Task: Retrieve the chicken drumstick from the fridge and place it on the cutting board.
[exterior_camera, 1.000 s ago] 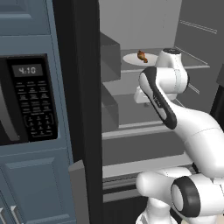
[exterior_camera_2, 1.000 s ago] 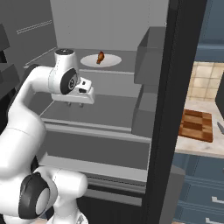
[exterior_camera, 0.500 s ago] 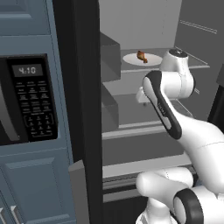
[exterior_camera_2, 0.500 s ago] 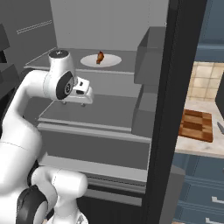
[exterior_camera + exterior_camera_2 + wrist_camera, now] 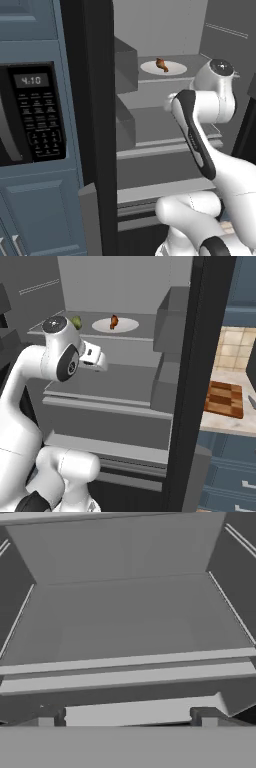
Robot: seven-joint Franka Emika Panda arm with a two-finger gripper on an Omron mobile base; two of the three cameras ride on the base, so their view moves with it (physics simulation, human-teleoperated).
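Note:
The chicken drumstick (image 5: 161,63) (image 5: 114,321) is a small orange-brown lump on a white plate (image 5: 174,68) (image 5: 128,325) on an upper shelf of the open fridge (image 5: 95,100) (image 5: 187,381). My gripper (image 5: 101,361) (image 5: 127,719) hangs in front of the shelf below, lower than the plate and nearer to me. Its fingertips (image 5: 47,717) stand wide apart, open with nothing between them, and face a bare grey shelf. The checkered wooden cutting board (image 5: 225,400) lies on the counter to the right of the fridge.
Grey door bins (image 5: 170,316) (image 5: 125,65) jut from the fridge door. A microwave (image 5: 30,115) sits in the blue-grey cabinets on the left. A small green thing (image 5: 76,321) lies on the upper shelf behind my arm. A knife (image 5: 251,402) lies beside the board.
My arm's big upper joint has drawn back, away from the fridge, while the hand stays in front of the middle shelf. Drumstick and plate have not moved.

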